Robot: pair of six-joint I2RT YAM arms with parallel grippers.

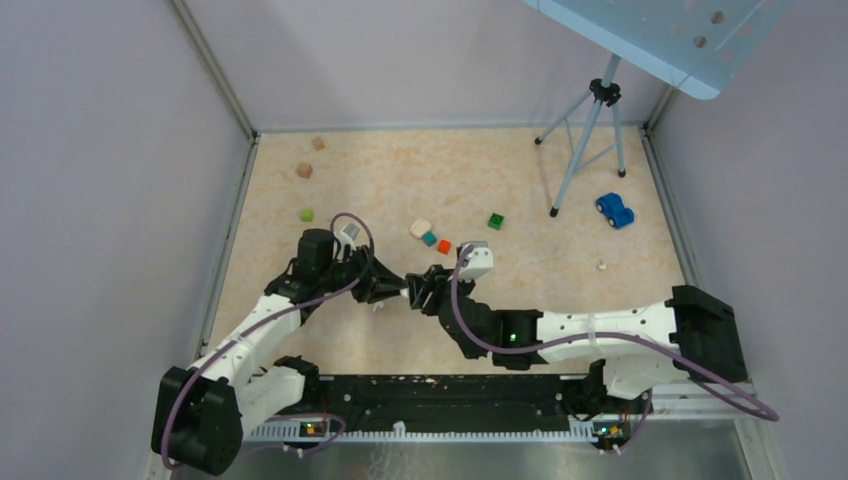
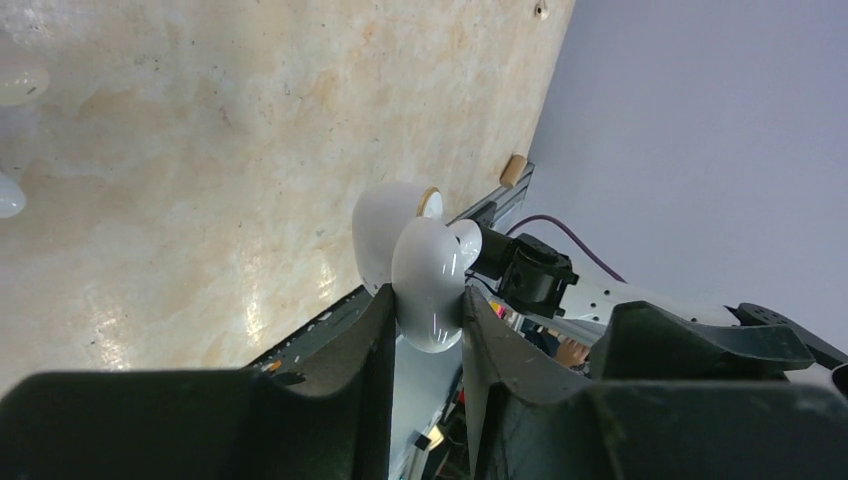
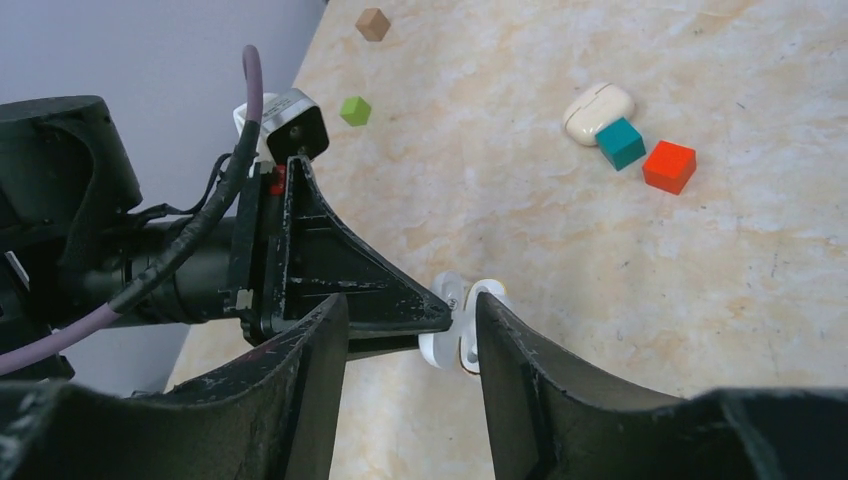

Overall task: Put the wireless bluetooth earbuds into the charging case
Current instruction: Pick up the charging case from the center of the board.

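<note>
Grips the charging case in left gripper (image 2: 428,310), right gripper (image 3: 410,305) parted around it. Judged early: charging case (image 3: 598,110) open, close to the right gripper.

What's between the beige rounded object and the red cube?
A teal cube sits between the beige rounded object and the red cube, close against the object. The right wrist view shows it best.
</note>
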